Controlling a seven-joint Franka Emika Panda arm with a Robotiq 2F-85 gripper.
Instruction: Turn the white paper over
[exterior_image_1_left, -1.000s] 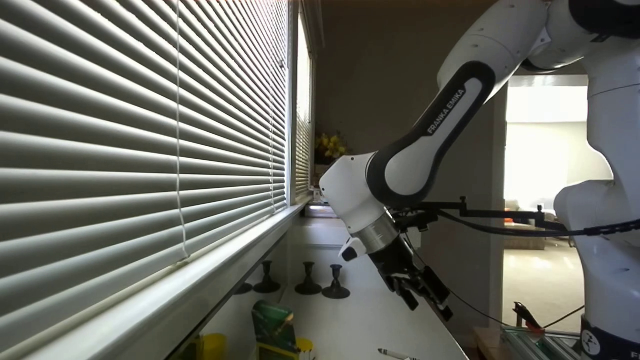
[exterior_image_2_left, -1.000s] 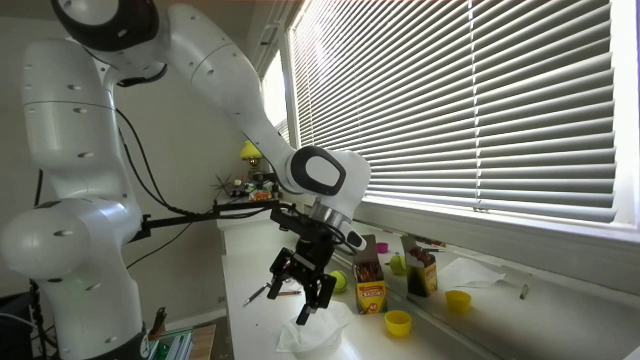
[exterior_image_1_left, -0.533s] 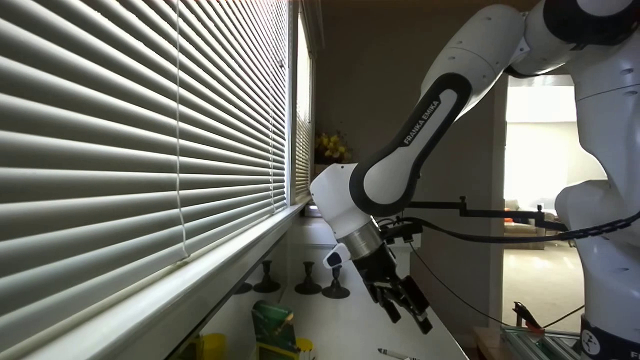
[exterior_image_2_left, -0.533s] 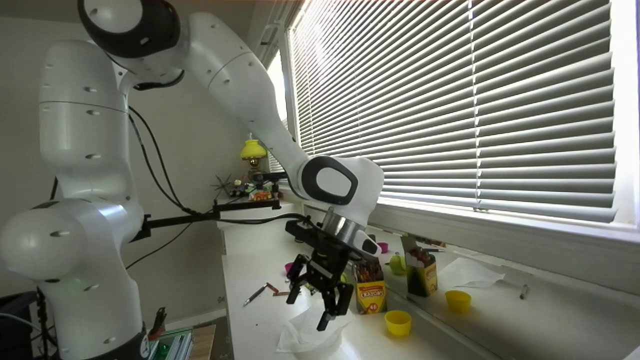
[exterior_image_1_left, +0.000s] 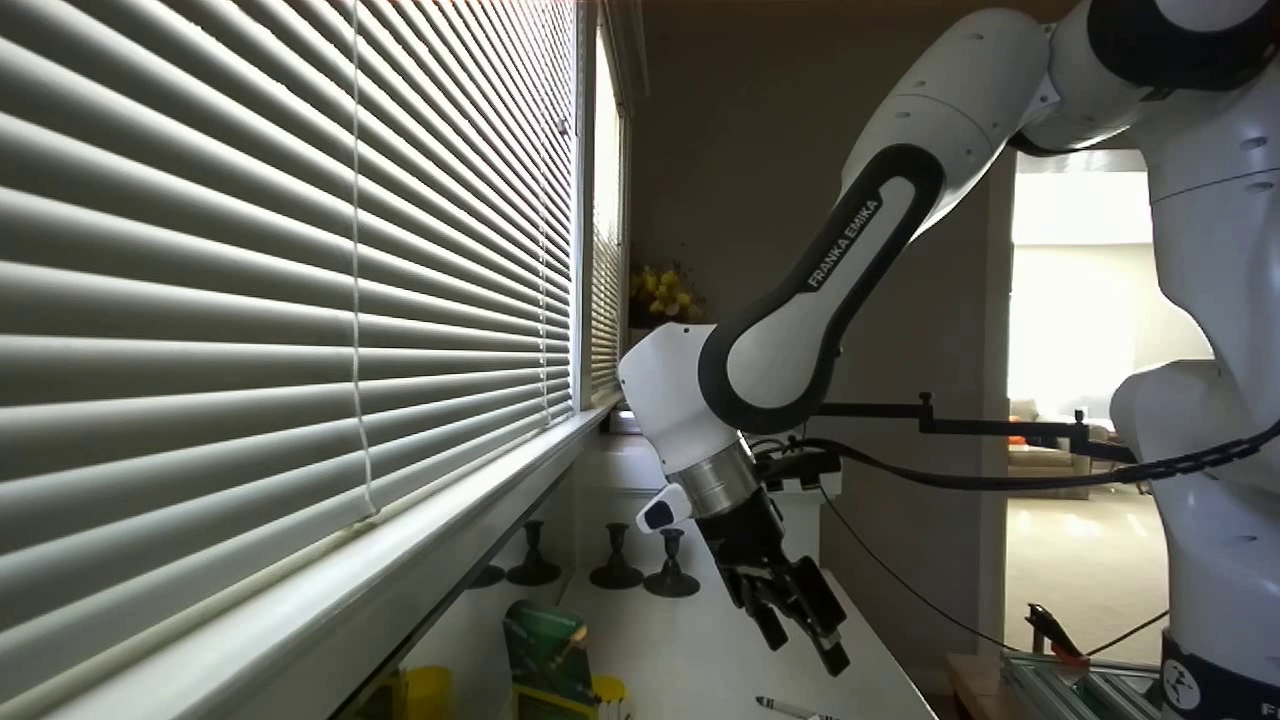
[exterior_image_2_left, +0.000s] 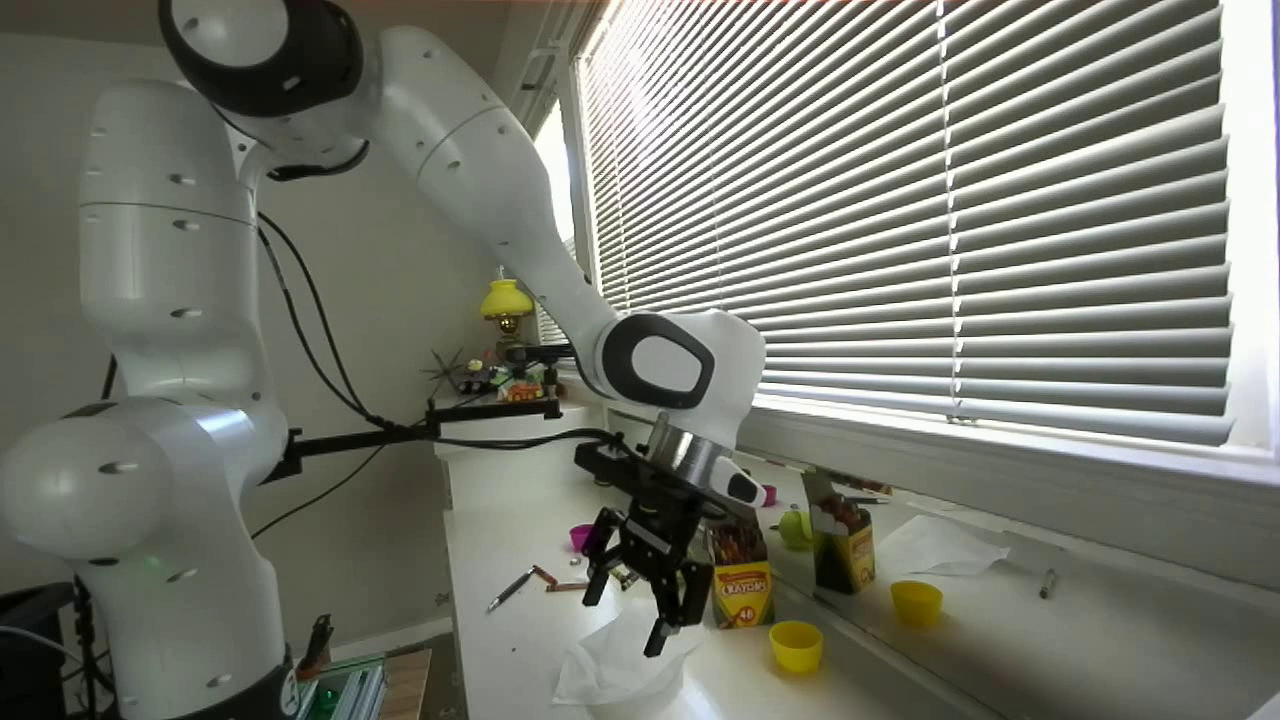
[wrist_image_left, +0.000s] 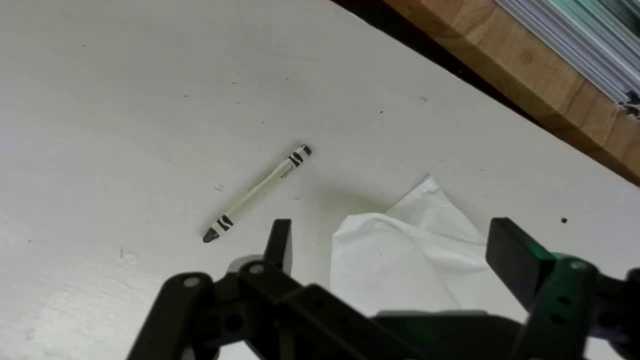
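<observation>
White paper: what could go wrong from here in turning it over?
The paper looks creased, so the open gripper might crumple it rather than turn it over. In the wrist view a crayon lies just beside it and could get knocked and roll. In an exterior view the yellow cup also stands near the paper, so a wide sweep might tip it.

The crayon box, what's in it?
In an exterior view, lots of crayons show above the front of the open crayon box. Their lower parts, and anything down beneath them, can't be seen because the box covers them.
</observation>
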